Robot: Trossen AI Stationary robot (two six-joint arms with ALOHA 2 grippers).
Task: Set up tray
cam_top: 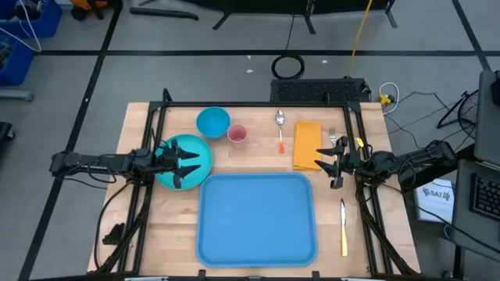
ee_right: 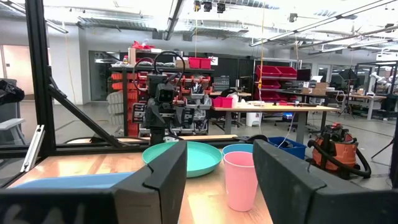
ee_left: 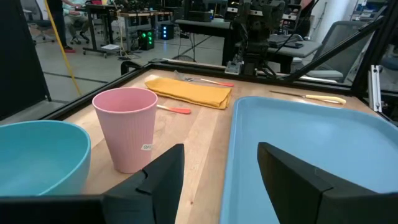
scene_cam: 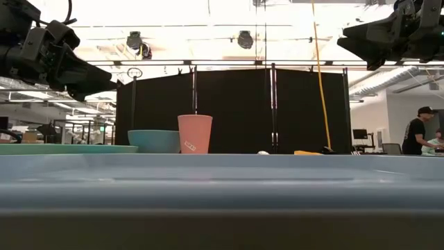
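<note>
Tray (cam_top: 258, 218) lies flat at 6 o'clock on the table (cam_top: 141, 226), empty. Plate (cam_top: 195, 152) at 10 o'clock of it, under left gripper (cam_top: 186, 163), jaws part open, empty. Napkin (cam_top: 306, 143) at 1 o'clock; right gripper (cam_top: 326, 167) just beside it, jaws part open, empty. Bowl (cam_top: 212, 122), cup (cam_top: 237, 134) at 11 o'clock.
</note>
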